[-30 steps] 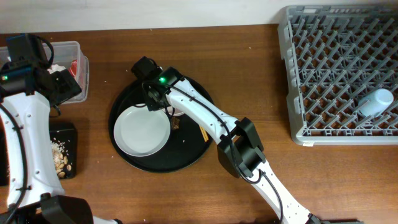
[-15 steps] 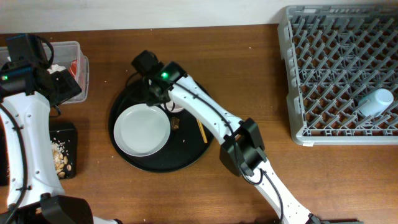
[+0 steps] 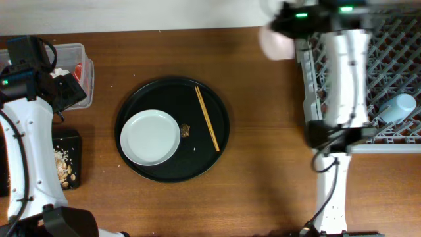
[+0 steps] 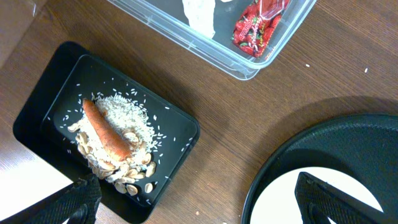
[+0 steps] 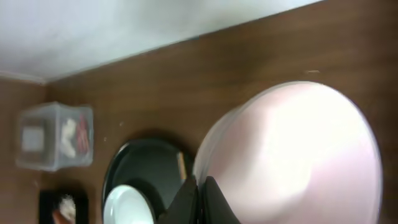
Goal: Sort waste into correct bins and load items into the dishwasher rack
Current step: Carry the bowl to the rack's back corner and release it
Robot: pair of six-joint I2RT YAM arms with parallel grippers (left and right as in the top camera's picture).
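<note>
My right gripper point(image 5: 200, 183) is shut on the rim of a pale pink bowl point(image 5: 292, 155), blurred in the overhead view point(image 3: 275, 41), by the far-left corner of the grey dishwasher rack point(image 3: 355, 79). A light-blue cup point(image 3: 398, 108) lies in the rack. The white plate point(image 3: 150, 137), chopsticks point(image 3: 206, 127) and a small brown bit point(image 3: 186, 131) lie on the round black tray point(image 3: 217, 158). My left gripper point(image 4: 199, 199) is open and empty between the tray and the black bin point(image 4: 37, 112), which holds the carrot point(image 4: 106, 132) and rice point(image 4: 134, 118). The clear tub point(image 4: 249, 68) holds tissue point(image 4: 200, 12) and the red wrapper point(image 4: 255, 25).
The clear tub point(image 3: 82, 56) and black bin point(image 3: 66, 141) stand at the table's left edge, under my left arm. Bare wood lies between the round tray and the rack. A white wall runs along the table's far edge.
My right arm has swung from the round tray up and right to the rack's corner, carrying the pink bowl. The chopsticks are now uncovered. My left arm has not moved.
</note>
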